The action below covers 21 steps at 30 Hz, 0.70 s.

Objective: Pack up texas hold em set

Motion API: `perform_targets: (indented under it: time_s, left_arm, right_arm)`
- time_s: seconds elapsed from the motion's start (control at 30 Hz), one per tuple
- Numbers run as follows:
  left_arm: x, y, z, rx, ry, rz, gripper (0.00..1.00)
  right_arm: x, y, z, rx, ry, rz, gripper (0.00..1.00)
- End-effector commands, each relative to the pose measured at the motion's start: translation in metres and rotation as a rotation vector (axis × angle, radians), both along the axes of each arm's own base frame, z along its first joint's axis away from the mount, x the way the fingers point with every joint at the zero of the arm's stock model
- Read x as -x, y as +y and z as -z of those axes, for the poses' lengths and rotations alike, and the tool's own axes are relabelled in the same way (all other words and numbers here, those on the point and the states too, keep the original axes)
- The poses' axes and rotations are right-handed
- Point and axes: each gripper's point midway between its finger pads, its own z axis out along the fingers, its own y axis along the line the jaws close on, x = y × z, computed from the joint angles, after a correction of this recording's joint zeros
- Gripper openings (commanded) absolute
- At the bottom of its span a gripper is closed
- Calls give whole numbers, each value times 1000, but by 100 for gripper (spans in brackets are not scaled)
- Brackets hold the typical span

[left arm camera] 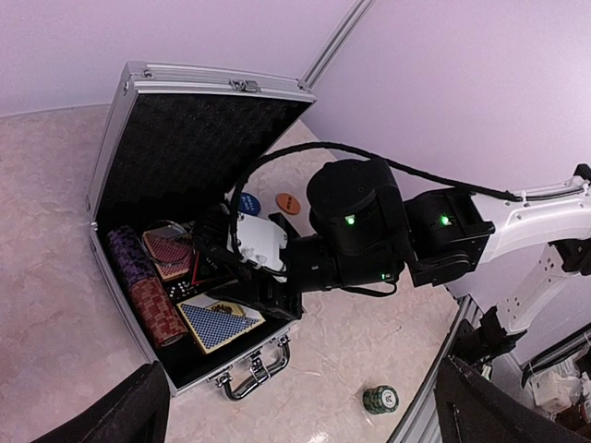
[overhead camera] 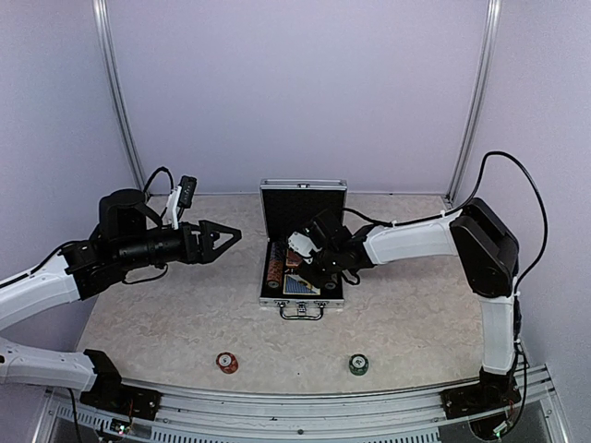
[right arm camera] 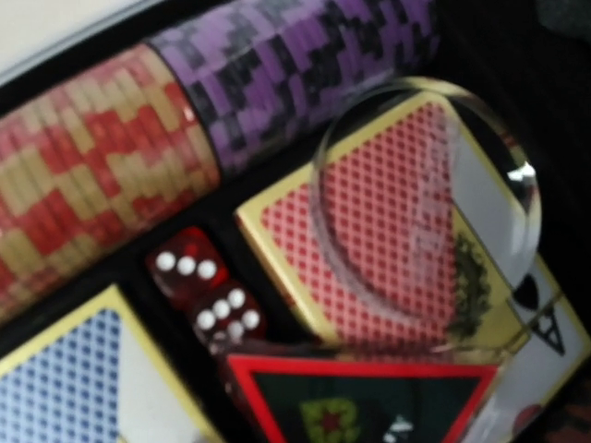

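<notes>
Inside the case [left arm camera: 217, 83], dice [right arm camera: 208, 295] lie between two card decks [right arm camera: 286, 226].

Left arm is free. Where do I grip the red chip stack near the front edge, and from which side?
Come straight down on the red chip stack with the left gripper, which is open, and close on opposite sides of its round wall, low down. It stands upright as a short cylinder, flat face up, with nothing close beside it, so a low grip likely catches every chip.

Case [overhead camera: 303, 197] open, lid up. Inside: purple chips [right arm camera: 305, 65], red chips [right arm camera: 92, 194], blue deck [right arm camera: 65, 378], dice [right arm camera: 208, 295], clear disc [right arm camera: 425, 203] on red deck [right arm camera: 286, 221]. Red stack [overhead camera: 227, 362], green stack [overhead camera: 358, 365] loose in front.
</notes>
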Motion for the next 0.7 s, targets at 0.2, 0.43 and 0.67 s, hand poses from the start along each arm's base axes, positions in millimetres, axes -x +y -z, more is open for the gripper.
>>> perform_targets:
  time_s: [0.2,0.43,0.67]
  left_arm:
    - [-1,-1,2,-13,-2,-1,99]
    - [-3,0,2,-13,-1,-3,99]
    - [-4,2,3,-13,3,-10,99]
  right_arm:
    - [-17,-1,13,92,-52,28,39]
    - [-23,-7,23,140,-61,37,36]
    - [-32,-18,13,141,-86,68,35]
